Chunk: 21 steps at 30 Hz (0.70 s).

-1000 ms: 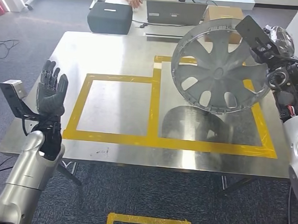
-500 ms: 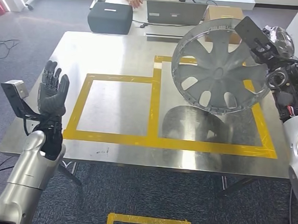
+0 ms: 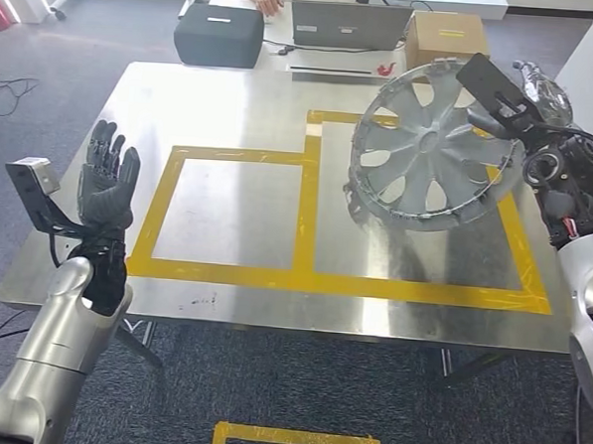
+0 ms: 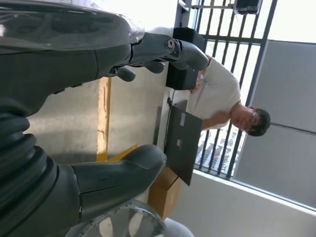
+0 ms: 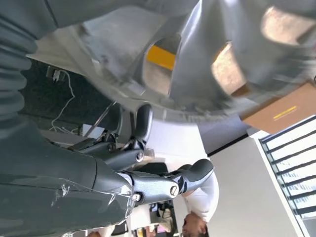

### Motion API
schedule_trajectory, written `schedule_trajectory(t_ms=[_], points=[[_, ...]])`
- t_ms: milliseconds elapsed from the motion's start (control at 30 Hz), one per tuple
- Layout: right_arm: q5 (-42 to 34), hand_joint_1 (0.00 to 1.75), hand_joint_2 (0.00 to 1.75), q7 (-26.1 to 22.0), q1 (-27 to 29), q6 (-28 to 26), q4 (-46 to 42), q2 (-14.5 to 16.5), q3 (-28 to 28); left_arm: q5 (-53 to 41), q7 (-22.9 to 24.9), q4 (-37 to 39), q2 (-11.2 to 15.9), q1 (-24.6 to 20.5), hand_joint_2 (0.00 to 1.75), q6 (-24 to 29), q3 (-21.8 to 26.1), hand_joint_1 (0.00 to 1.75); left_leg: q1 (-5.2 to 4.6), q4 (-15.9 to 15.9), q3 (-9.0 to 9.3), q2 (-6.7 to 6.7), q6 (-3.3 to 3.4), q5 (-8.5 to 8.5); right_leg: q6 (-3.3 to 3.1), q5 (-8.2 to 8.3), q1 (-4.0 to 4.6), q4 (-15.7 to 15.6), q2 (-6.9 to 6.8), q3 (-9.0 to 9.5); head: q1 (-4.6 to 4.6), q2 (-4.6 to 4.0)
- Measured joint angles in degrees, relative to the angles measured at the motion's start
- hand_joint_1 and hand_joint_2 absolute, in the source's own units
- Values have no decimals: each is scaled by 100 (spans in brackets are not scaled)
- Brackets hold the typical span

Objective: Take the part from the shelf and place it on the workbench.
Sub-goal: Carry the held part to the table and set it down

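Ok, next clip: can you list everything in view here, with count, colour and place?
Wheel cover: one, grey, tilted above the right taped box, one edge near the table.
Workbench: one, steel, centre.
Tape outlines: yellow, two joined boxes on the workbench.
Case: one, dark grey, far side.
Laptop: one, grey, far side.
Cardboard box: one, brown, far right.
Person: one, seated beyond the laptop.
Left hand: raised, fingers spread, empty.
Right hand: at the wheel cover's right rim; grip unclear.

Bright daylight; workbench (image 3: 247,100) glare; right wrist view partly blurred.
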Motion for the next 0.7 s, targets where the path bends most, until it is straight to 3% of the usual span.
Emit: schedule_trajectory(t_ms=[100, 700], points=[[7, 0, 0, 0, 50, 0, 8, 1, 3, 22, -6, 0, -9, 1, 0, -8, 1, 0, 0, 0, -2, -5, 0, 0, 0, -1, 0, 0, -2, -1, -6, -1], [51, 0, 0, -10, 104, 0, 21, 0, 2, 25, -21, 0, -24, 4, 0, -56, 0, 0, -1, -1, -5, -7, 0, -1, 2, -3, -1, 0, -6, -3, 2, 0]])
